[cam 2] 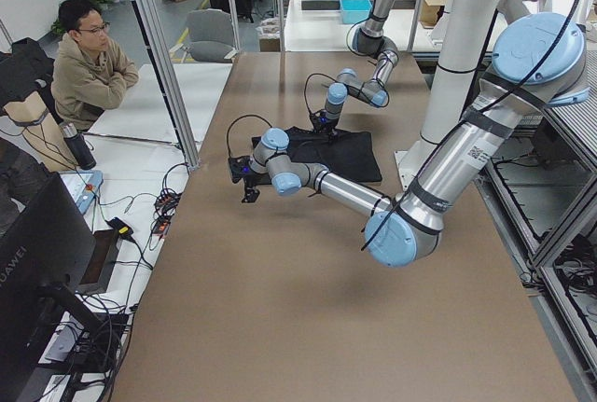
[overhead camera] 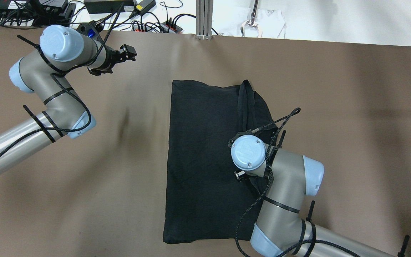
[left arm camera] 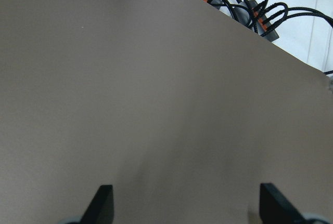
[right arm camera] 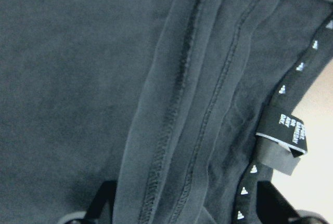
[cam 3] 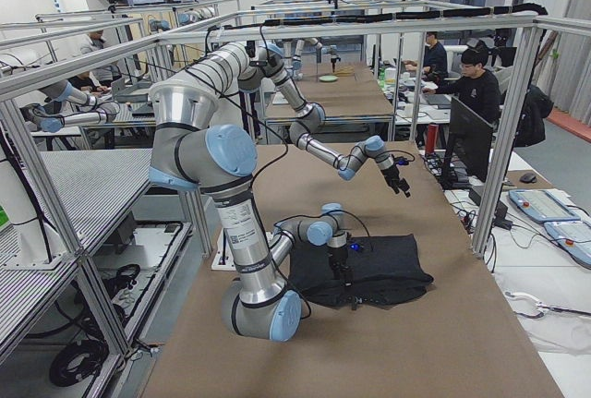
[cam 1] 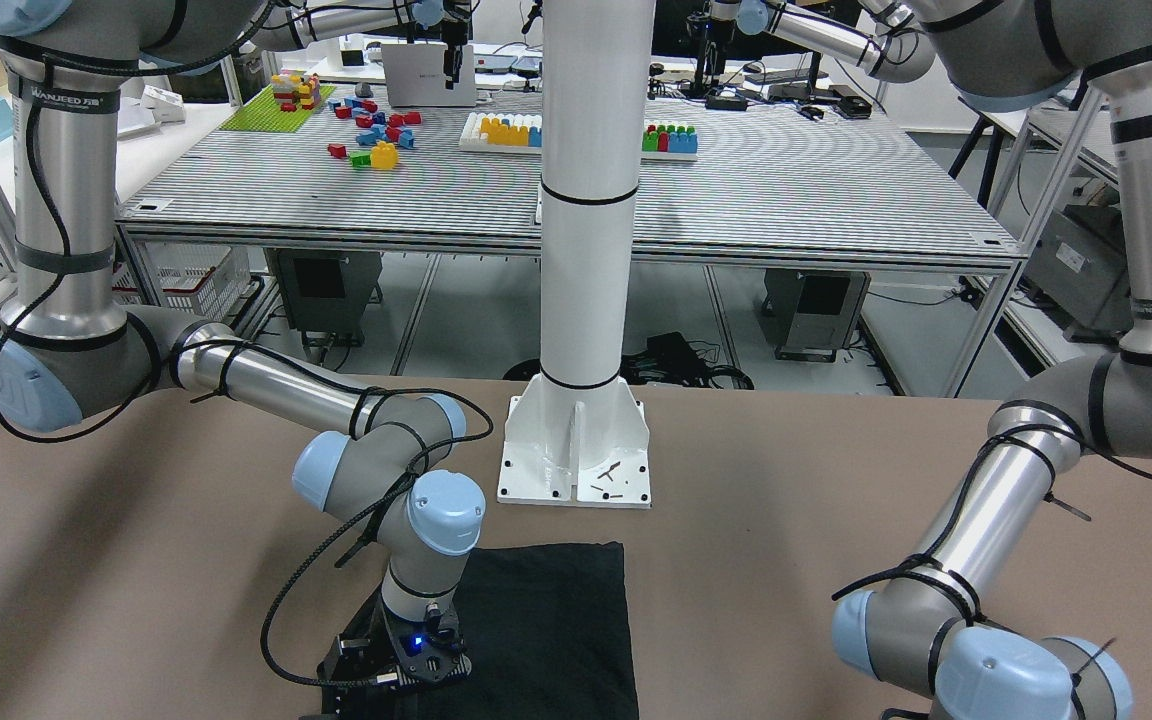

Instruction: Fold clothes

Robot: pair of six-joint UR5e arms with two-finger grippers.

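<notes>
The black garment (overhead camera: 202, 157) lies flat on the brown table as a tall rectangle, with bunched folds along its right side. My right gripper (right arm camera: 190, 208) hangs straight down over that right side. It is open, its fingertips (right arm camera: 104, 203) wide apart over a hemmed edge, close to the cloth. A neck label with small white marks (right arm camera: 283, 135) lies to its right. In the overhead view the wrist (overhead camera: 248, 151) hides the gripper. My left gripper (overhead camera: 128, 53) is open and empty, above bare table at the far left, well away from the garment.
A white column base (cam 1: 576, 450) is bolted to the table on the robot's side of the garment. Power strips and cables (overhead camera: 148, 25) lie along the far edge near my left gripper. An operator (cam 2: 89, 66) sits beyond that edge.
</notes>
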